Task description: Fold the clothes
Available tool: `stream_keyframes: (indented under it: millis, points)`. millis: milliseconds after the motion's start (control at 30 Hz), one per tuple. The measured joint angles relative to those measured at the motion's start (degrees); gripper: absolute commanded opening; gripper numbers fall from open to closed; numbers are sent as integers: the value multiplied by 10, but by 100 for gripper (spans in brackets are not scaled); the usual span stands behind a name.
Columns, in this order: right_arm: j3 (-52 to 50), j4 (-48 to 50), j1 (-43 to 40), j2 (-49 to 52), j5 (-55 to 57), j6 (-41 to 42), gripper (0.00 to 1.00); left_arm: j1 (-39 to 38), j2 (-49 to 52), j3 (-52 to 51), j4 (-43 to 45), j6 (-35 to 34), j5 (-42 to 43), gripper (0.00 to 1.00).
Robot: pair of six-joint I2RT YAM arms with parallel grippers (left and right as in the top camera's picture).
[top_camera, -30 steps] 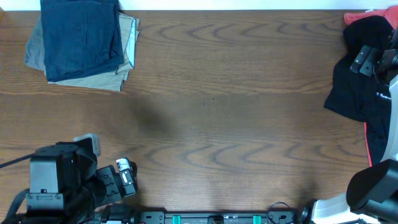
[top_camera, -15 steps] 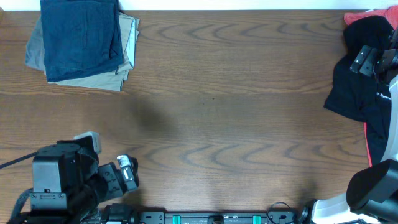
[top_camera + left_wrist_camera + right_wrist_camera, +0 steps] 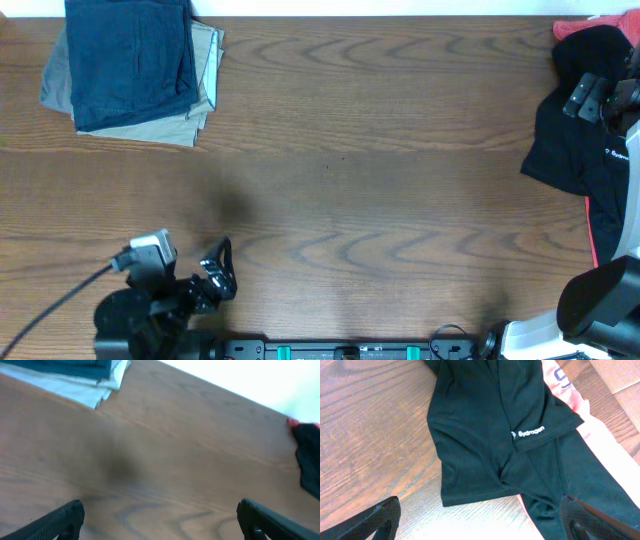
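Left arm (image 3: 150, 310) farther right, jaws wide, empty.

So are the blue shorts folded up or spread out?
Folded. The blue shorts lie as a tidy rectangle on top of the beige and grey shorts at the table's far left corner.

Matt navy cloth shorts (image 3: 130, 60), wood-grain table (image 3: 380, 200)
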Motion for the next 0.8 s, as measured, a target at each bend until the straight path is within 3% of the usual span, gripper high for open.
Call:
stream_keyframes:
  millis: [133, 400, 800]
  points:
    - [0, 0, 0, 0, 0, 0, 99, 0, -20, -41, 35, 0, -14, 98]
    - [0, 0, 0, 0, 0, 0, 99, 17, -30, -144, 210, 2, -44, 98]
    - [0, 0, 0, 0, 0, 0, 99, 20, -97, -322, 401, 2, -67, 98]
